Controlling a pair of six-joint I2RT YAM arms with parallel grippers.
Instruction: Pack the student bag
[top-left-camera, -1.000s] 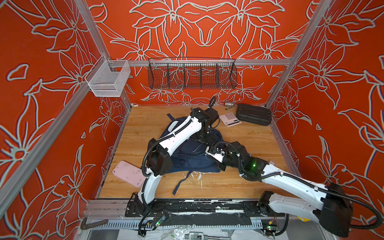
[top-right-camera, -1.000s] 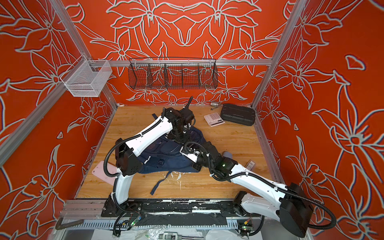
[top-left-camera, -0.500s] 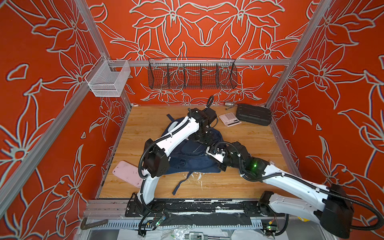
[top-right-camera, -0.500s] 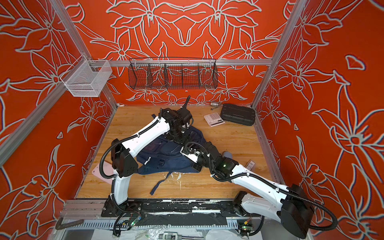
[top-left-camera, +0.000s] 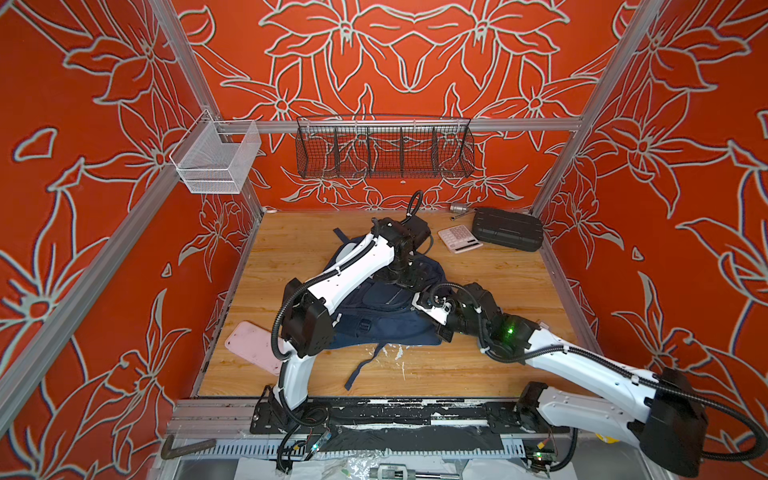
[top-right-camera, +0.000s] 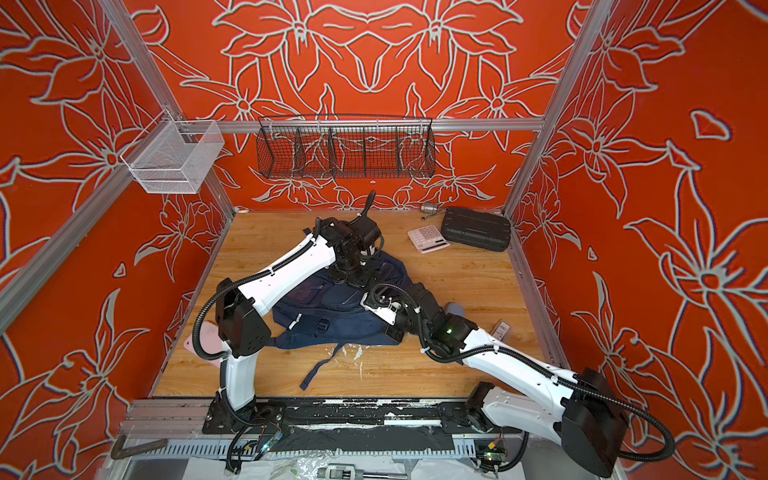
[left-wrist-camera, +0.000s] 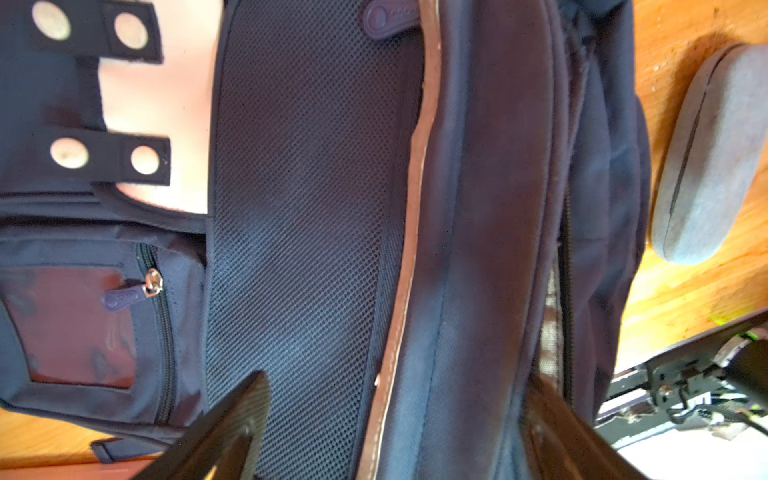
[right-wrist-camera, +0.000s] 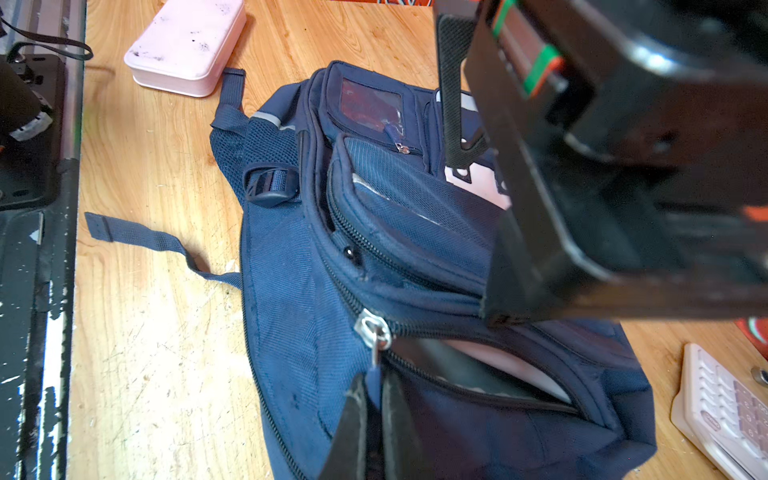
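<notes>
The student bag (top-left-camera: 374, 320) (top-right-camera: 332, 309), a navy backpack, lies flat in the middle of the wooden floor. My left gripper (top-left-camera: 405, 277) (left-wrist-camera: 397, 380) hangs open over its far end. Its fingers (left-wrist-camera: 249, 399) stand wide apart over the mesh panel and a pale stripe (left-wrist-camera: 411, 232), gripping nothing. My right gripper (right-wrist-camera: 374, 386) (top-left-camera: 419, 297) is shut on the blue zip pull (right-wrist-camera: 375, 376) of the main pocket. That zip is partly open, and a dark and a pink thing (right-wrist-camera: 498, 365) show inside the gap.
A pink flat case (top-left-camera: 253, 347) (right-wrist-camera: 187, 45) lies front left. A calculator (top-left-camera: 459, 240) and a black ribbed case (top-left-camera: 508, 229) sit back right. A grey pouch (left-wrist-camera: 710, 158) (top-right-camera: 455, 309) rests beside the bag. A black wire basket (top-left-camera: 384, 147) and a white mesh basket (top-left-camera: 216, 160) hang on the walls.
My left gripper's jaws have spread wider over the bag's far end, and that arm's elbow has shifted a little left. The right gripper has stayed shut in the same place.
</notes>
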